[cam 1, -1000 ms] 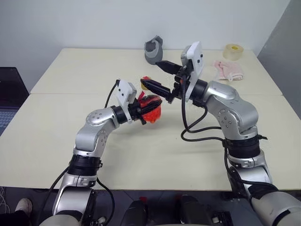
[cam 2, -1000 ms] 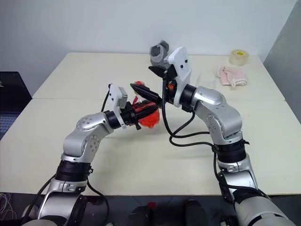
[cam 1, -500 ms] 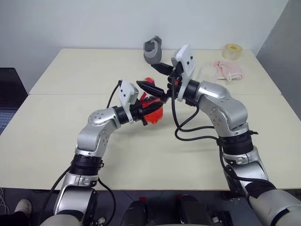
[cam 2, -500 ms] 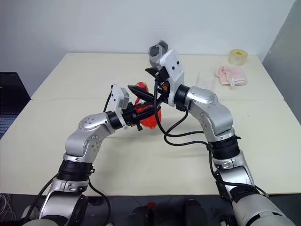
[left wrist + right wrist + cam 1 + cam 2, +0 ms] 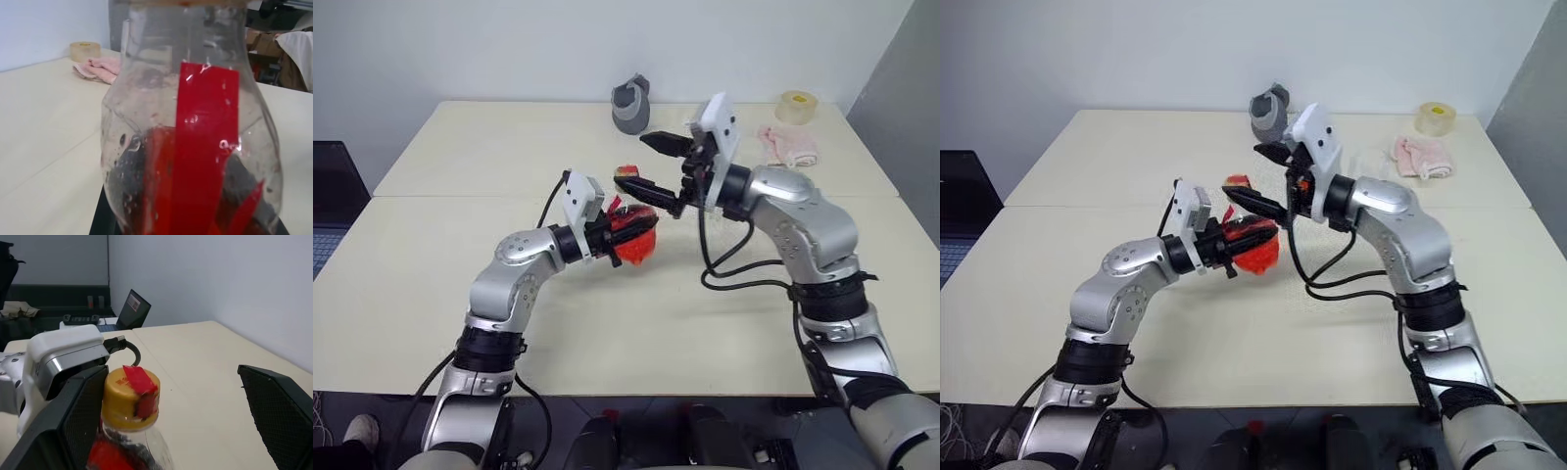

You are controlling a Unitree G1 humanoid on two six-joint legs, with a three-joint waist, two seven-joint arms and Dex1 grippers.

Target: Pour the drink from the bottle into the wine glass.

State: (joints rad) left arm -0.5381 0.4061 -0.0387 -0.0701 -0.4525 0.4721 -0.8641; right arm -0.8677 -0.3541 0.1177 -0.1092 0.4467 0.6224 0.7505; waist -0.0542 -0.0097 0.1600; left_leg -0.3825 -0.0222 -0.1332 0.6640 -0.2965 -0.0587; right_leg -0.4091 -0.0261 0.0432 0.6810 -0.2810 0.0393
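Right wrist view puts the bottle (image 5: 129,431) straight ahead of me, its yellowish cap (image 5: 131,396) with a red strip still on, sitting between my right hand's spread fingers (image 5: 283,406). I have the bottle clamped in the left hand (image 5: 612,230), shut tight on its body and lifted over the middle of the worktop (image 5: 431,245), the red drink (image 5: 636,240) pooled inside. My right hand (image 5: 651,166) is wide open and holds nothing, one finger just beside the cap. I read this as the uncapping step: next I must centre the right hand on the cap, close on it and twist, keeping the left steady. Against a second ago, the right hand swung in to the left and back out, with the bottle much where it was. The wine glass (image 5: 1363,164) stands empty near the far right corner, beside the pink cloth (image 5: 1420,157) and tape roll (image 5: 1436,118); the grey object (image 5: 631,101) sits at the far edge
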